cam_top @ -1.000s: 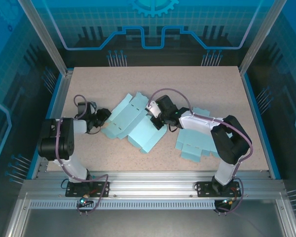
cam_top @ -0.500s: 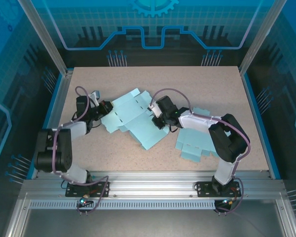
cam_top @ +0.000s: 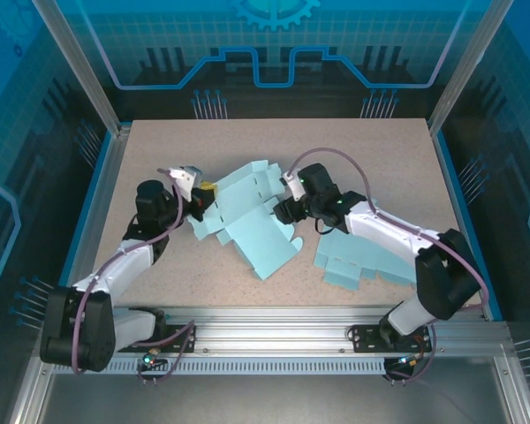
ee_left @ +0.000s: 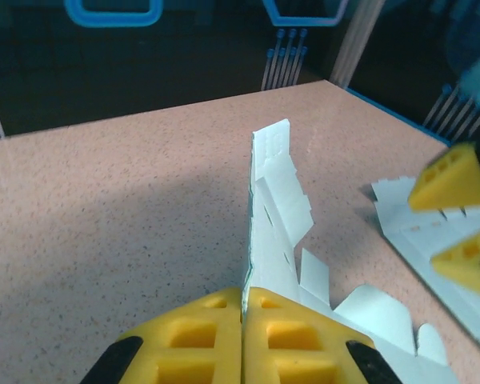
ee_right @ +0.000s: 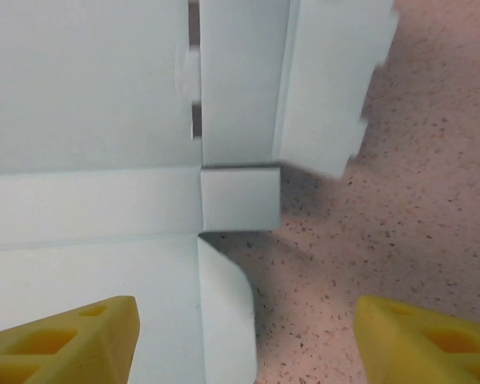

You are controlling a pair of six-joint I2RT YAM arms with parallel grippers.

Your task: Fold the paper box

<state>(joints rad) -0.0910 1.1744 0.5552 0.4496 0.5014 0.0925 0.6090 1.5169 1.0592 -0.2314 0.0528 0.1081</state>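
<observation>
Mid-table, a little left of centre, your box is an unfolded pale-blue blank, its left end held up off the speckled table. Notched flaps fan out toward the far edge.

Left gripper: clamped on the box's left edge. From the left wrist you see the yellow pads pressed together with the sheet pinched between them. The sheet runs away from them edge-on, its slotted flaps to the right.

Right gripper: over the box's right side, fingers spread wide. From the right wrist, a small square tab and a rounded flap lie in the gap between the yellow tips, with bare table to the right. You cannot tell whether either tip touches the paper.

Spare blank: flat, just right of the box, partly under the right forearm.
</observation>
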